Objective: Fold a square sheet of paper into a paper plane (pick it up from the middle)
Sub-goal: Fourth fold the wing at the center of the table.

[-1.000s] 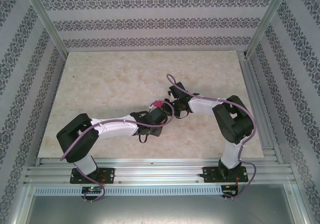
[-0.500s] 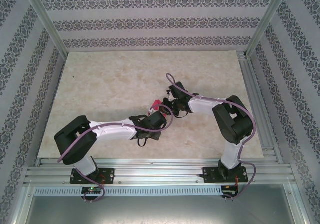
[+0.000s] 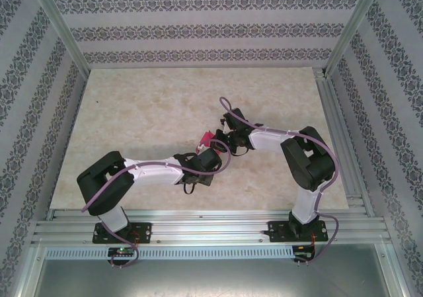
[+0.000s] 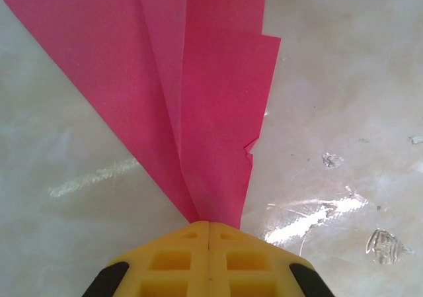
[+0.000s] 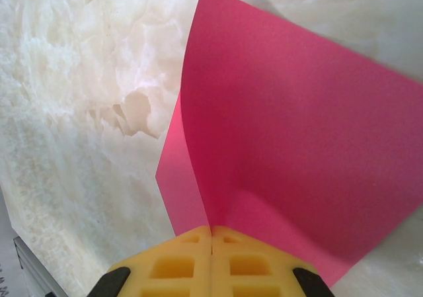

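1. The paper (image 4: 211, 98) was magenta and partly folded. The left wrist view showed several overlapping layers fanning out from one narrow end, with a small ragged nick on one layer's edge. We judged it not yet a dart.
2. It sat mid-table (image 3: 132, 112), held between the two claws. We could not tell whether any edge touched the surface.
3. Risk: both claws clamped the same small piece. If they pull apart or twist against each other, we expected a tear, most likely starting at the nick.
4. Risk: the stacked layers could slide under the left pads and skew the crease. Letting go on one side could let the folds spring open.
5. The left claw (image 4: 209, 225) had its yellow pads pressed together, pinching the narrow end of the layers. The paper spread away from the pad tips, straight ahead of the claw.
6. The right claw (image 5: 211, 231) had its pads pressed together on a bend in the sheet. The paper rose from the tips and curved off to one side as a broad single face.
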